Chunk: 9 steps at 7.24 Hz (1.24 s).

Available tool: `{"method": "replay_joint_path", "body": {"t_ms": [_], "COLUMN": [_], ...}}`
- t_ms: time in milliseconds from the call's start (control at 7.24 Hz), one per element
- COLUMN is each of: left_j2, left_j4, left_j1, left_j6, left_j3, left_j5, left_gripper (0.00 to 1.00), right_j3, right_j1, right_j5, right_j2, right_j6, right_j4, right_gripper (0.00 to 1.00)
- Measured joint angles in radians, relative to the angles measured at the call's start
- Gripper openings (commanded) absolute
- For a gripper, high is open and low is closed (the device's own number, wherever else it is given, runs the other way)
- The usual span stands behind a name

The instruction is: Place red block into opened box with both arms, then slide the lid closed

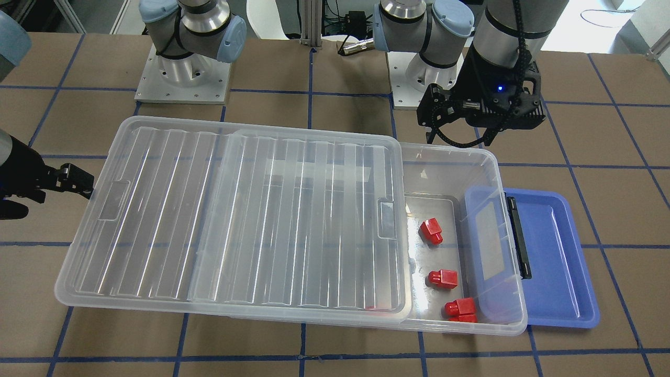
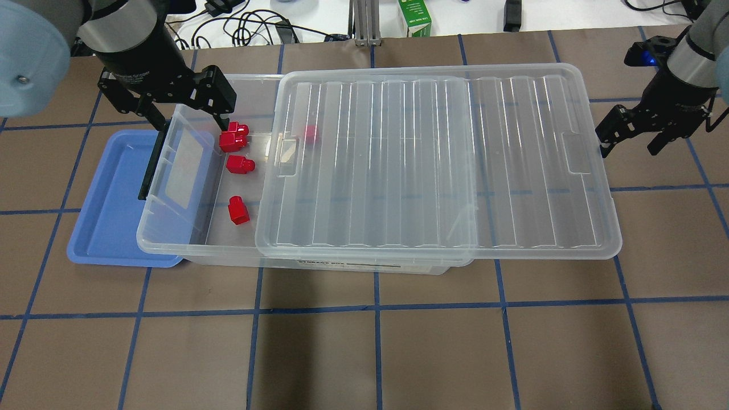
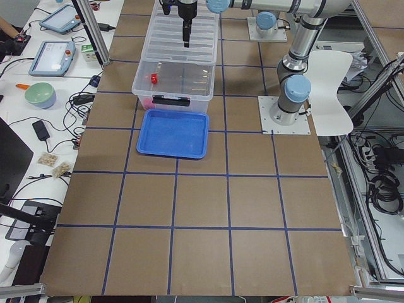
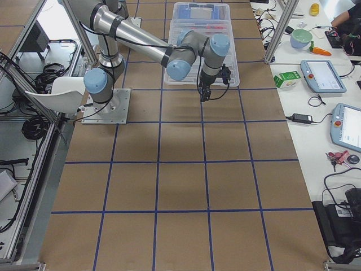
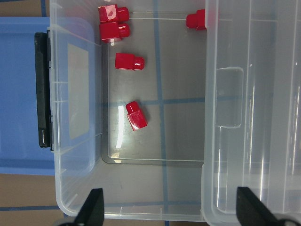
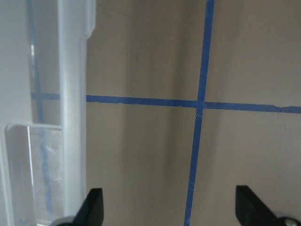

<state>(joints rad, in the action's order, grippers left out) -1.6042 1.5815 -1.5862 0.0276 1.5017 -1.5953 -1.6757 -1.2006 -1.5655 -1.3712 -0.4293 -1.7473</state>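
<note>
The clear box lies across the table with its ridged lid slid toward the right, leaving the left end uncovered. Several red blocks lie inside: two touching at the far wall, one alone, one nearer, and one under the lid's edge. My left gripper hangs open over the uncovered end, holding nothing; in its wrist view the blocks lie below. My right gripper stands open just off the lid's right short edge, and its wrist view shows bare table between the fingers.
A blue tray lies partly under the box's left end, by the black bar. A green carton and cables sit past the table's far edge. Both arm bases stand on the robot's side.
</note>
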Motion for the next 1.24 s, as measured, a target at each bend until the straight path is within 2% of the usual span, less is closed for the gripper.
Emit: {"method": "replay_joint_path", "body": {"t_ms": [414,1243], "left_j2": [-0.002,0.002], "left_j4": [0.000,0.000], "left_j1": [0.000,0.000], "left_j6": [0.000,0.000], "left_j3": [0.000,0.000], "left_j5": [0.000,0.000], "left_gripper": [1.00,1.00], "right_j3": [0.000,-0.001], "right_j1": [-0.070,-0.254], "right_j5": [-0.001,0.003], "right_j2": [-0.001,0.003], "right_j6": [0.021,0.225], "right_j4": [-0.033,-0.063], "right_gripper": [1.00,1.00]}}
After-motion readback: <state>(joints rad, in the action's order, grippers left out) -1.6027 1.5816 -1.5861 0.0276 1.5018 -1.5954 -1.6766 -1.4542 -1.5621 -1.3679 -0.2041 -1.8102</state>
